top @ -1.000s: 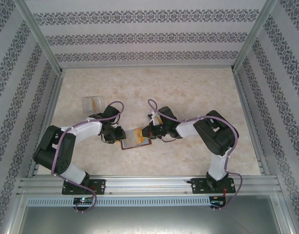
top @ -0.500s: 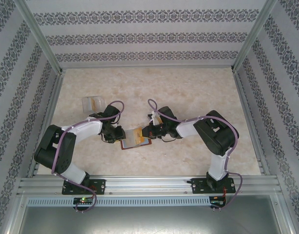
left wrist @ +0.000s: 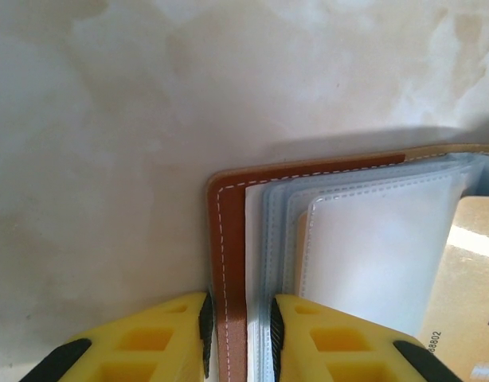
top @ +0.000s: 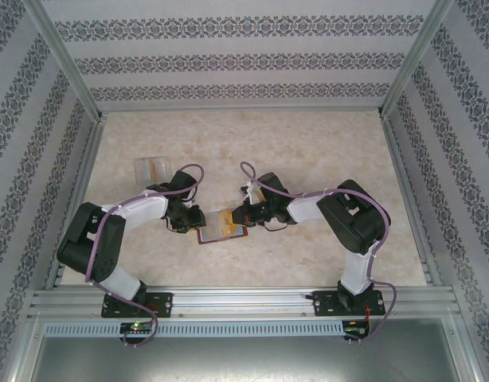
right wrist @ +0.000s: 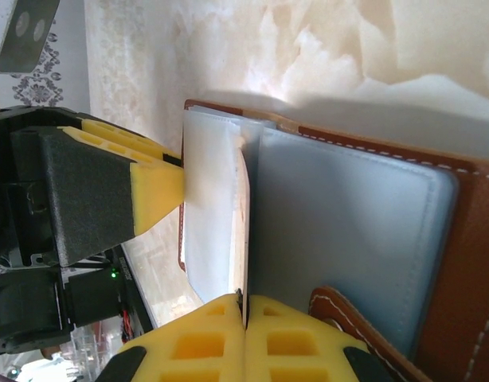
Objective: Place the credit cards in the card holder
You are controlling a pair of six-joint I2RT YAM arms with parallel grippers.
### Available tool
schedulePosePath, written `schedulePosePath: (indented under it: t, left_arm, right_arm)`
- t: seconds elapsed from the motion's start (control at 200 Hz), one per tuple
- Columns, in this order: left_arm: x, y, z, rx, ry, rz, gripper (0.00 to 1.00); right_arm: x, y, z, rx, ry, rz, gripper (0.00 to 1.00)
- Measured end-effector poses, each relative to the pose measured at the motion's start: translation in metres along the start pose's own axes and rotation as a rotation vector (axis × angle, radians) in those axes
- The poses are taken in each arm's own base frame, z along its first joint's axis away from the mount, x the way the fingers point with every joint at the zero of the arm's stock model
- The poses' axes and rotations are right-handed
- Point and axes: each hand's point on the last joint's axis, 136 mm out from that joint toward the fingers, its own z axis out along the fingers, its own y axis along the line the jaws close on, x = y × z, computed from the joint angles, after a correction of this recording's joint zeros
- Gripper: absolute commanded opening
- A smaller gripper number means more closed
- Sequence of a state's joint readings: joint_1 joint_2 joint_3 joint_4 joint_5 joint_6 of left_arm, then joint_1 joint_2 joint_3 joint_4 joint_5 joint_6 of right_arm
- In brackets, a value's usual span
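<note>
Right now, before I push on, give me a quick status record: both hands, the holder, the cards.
holder: open between the hands, clear sleeves showing
left hand: part open around the holder's leather cover edge
right hand: shut on the tan card, held edge-on to its camera
tan card: against the sleeves; cannot tell whether it is in a pocket
spare cards: on the table beyond the left hand, apart from the holder

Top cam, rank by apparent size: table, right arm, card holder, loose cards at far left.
1. table
2. right arm
3. card holder, lying open and partly hidden
4. loose cards, which look only slightly smaller than the holder. It's a close call, since part of the holder is covered.
</note>
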State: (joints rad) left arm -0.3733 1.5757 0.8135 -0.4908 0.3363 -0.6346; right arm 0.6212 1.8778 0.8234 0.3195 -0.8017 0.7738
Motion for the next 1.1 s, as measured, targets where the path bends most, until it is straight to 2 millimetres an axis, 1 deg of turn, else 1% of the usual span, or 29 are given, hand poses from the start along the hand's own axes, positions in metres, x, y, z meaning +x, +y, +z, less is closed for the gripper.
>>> schedulePosePath:
  t: [0.21,0.38,0.63,0.809,1.009,1.099]
  left_arm:
    - [-0.001,0.000,0.000,-0.004,0.004,0.002,0.29]
    - [0.000,0.001,0.000,-0.010,0.006,0.000,0.29]
    - [0.000,0.002,0.000,-0.014,0.006,-0.001,0.29]
    - [0.000,0.003,0.000,-0.019,0.004,-0.002,0.29]
    - [-0.001,0.004,0.000,-0.027,0.001,-0.002,0.29]
    - [-0.001,0.005,0.000,-0.031,0.000,-0.004,0.24]
  right_arm:
    - [0.000,-0.001,-0.001,0.017,0.011,-0.005,0.00]
    - [0.002,0.002,0.005,0.025,0.009,-0.018,0.00]
    - [-0.001,0.005,0.006,0.017,-0.001,0.012,0.00]
    - [-0.007,0.009,0.009,-0.002,-0.006,0.046,0.00]
    - [-0.008,0.008,0.012,-0.006,-0.007,0.063,0.00]
    - [-0.010,0.007,0.014,-0.015,-0.009,0.080,0.00]
